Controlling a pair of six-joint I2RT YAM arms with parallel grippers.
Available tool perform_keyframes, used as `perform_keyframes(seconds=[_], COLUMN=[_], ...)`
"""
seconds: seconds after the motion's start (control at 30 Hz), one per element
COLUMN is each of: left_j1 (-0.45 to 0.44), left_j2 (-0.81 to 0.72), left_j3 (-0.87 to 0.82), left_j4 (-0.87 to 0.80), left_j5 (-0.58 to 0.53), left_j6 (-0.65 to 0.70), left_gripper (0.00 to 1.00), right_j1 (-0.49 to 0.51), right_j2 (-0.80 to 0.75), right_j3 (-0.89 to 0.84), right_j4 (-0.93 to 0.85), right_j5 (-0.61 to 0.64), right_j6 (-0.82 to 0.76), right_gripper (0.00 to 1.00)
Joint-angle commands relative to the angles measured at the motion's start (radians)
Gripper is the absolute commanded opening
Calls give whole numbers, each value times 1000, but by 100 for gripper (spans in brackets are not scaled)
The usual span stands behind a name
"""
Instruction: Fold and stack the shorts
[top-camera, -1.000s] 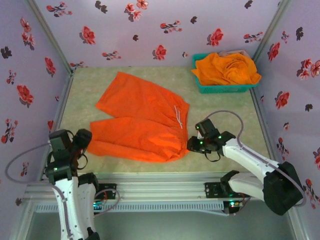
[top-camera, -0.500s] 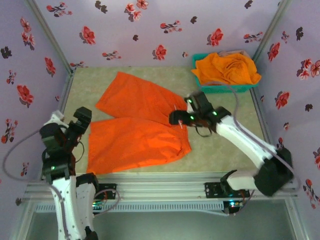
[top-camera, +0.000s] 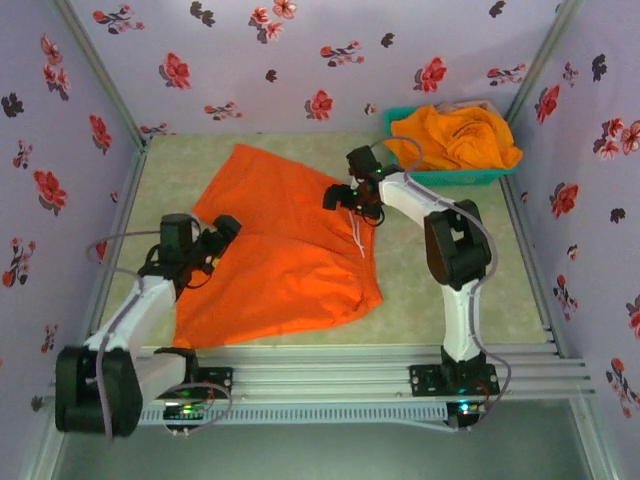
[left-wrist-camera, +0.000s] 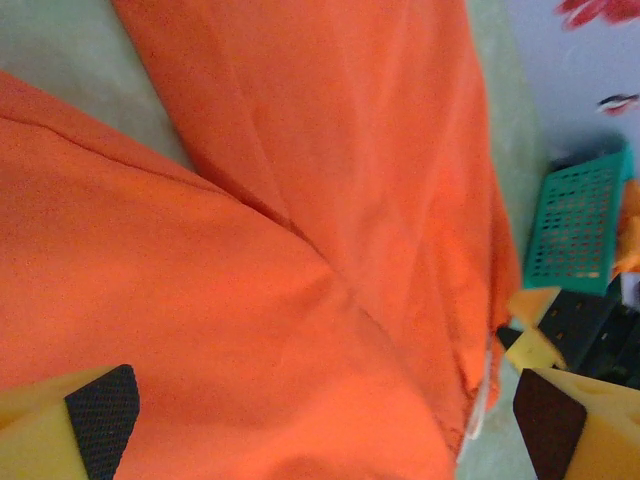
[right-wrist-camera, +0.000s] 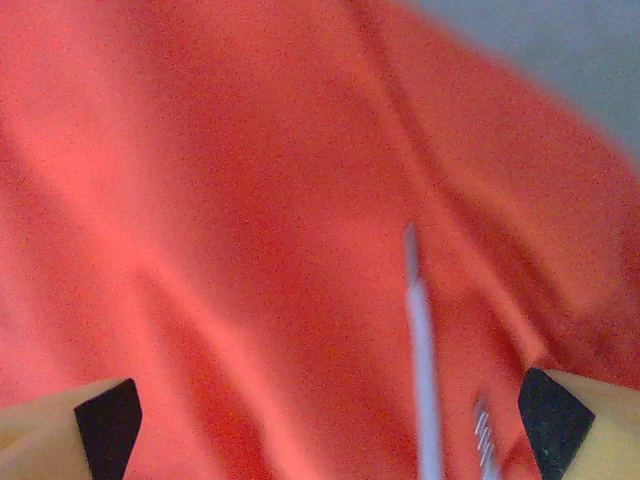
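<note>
teal mesh basket (top-camera: 450, 178): far right corner of surface | surface (top-camera: 520, 280): pale green, mottled | walls (top-camera: 300, 60): lilac, red and dark flower print

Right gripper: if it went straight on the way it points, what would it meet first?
The right gripper would probably meet the orange shorts first, near their white drawstring; depth unclear.

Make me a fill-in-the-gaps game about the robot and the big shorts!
1. The shorts spread on the table are bright ____.
2. The teal basket stands on the robot's ____ side.
3. The left hand and the right hand both have their jaws ____.
4. The drawstring on the shorts is ____.

Missing words: orange; right; open; white.
</note>
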Motion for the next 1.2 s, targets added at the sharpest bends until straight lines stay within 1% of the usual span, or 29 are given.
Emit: perform_keyframes(seconds=[0.0, 0.1, 0.2, 0.3, 0.37, 0.47, 0.53, 0.63, 0.73, 0.83, 1.0, 1.03, 1.17], left_j1=[-22, -22, -21, -6, 4, 10, 9, 11, 12, 17, 37, 41, 60], left_j2=[87, 138, 134, 131, 141, 173, 211, 286, 377, 490, 659, 688, 774], left_j3=[14, 11, 34, 123, 194, 285, 343, 425, 496, 576, 657, 663, 672], left_j4=[129, 160, 164, 110, 74, 65, 67, 50, 52, 55, 99, 111, 163], left_j5=[-45, -49, -90, -111, -111, -111, -112, -109, -100, -81, 1, 5, 2], left_j6=[36, 43, 69, 113, 136, 165, 190, 218, 228, 244, 185, 174, 177], left_gripper=[99, 99, 99, 99, 99, 99, 99, 99, 99, 99, 99, 99, 99], right_j1=[-25, -45, -70, -102, -115, -123, -120, -93, -51, 6, 79, 91, 117], right_j2=[92, 170, 246, 328, 366, 376, 347, 254, 155, 41, -135, -179, -298], right_j3=[119, 202, 301, 454, 541, 632, 638, 576, 508, 396, 145, 68, -147], right_j4=[-71, -108, -159, -249, -288, -301, -284, -214, -155, -96, 27, 69, 169], right_j5=[3, 24, 69, 116, 124, 109, 69, 25, 27, 24, 26, 16, 20], right_j6=[1, -2, -16, -40, -54, -69, -64, -70, -93, -98, -60, -39, 6], right_gripper=[99, 99, 99, 99, 99, 99, 99, 99, 99, 99, 99, 99, 99])
